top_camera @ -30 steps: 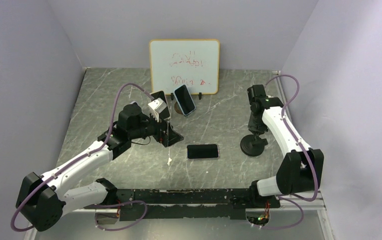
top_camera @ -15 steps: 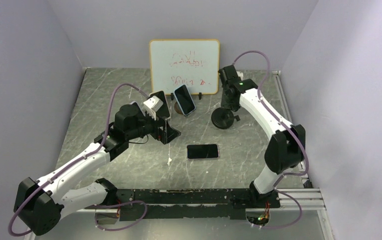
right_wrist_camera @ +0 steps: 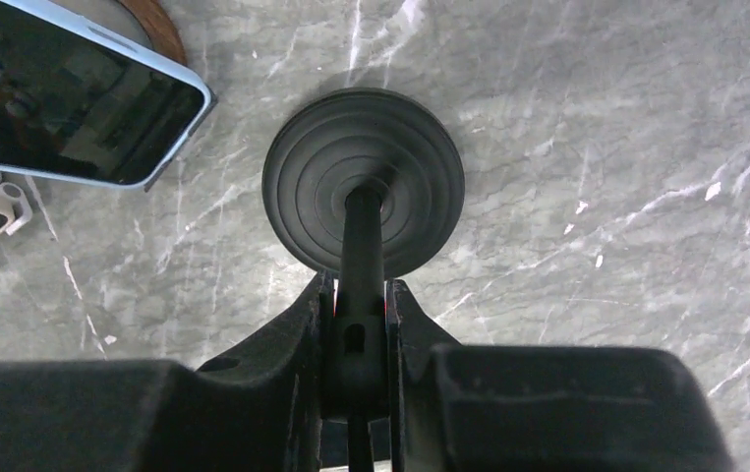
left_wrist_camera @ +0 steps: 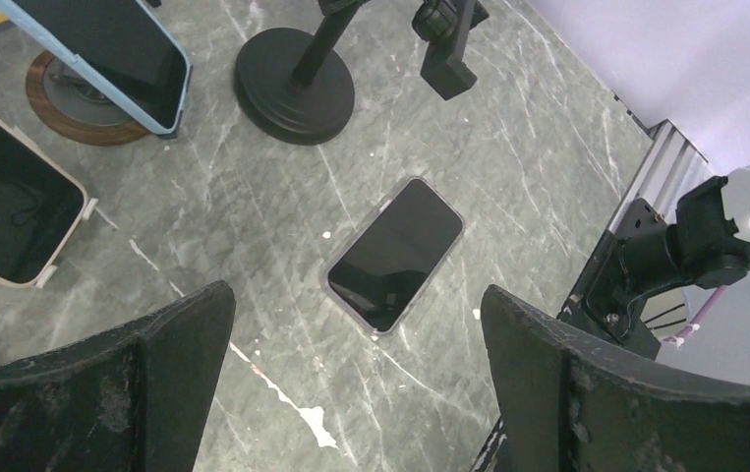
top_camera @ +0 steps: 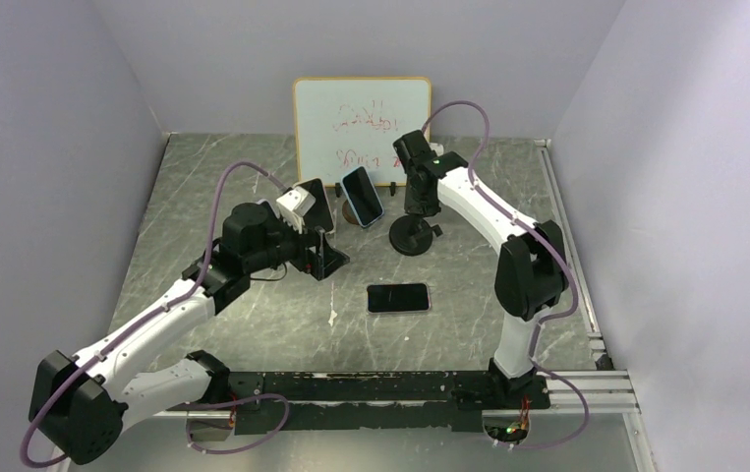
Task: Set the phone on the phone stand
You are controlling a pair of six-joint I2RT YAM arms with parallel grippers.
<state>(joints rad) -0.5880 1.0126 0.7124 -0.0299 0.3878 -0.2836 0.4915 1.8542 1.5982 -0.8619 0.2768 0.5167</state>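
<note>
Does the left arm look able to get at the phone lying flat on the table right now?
Probably yes. The left gripper is open, and the phone lies flat on bare table just beyond it, with nothing between. The right gripper holds the black stand farther back, out of the way.

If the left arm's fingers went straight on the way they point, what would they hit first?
Probably the black stand held by the right gripper: the wrist view shows it ahead of the open left gripper, though depth is unclear.
</note>
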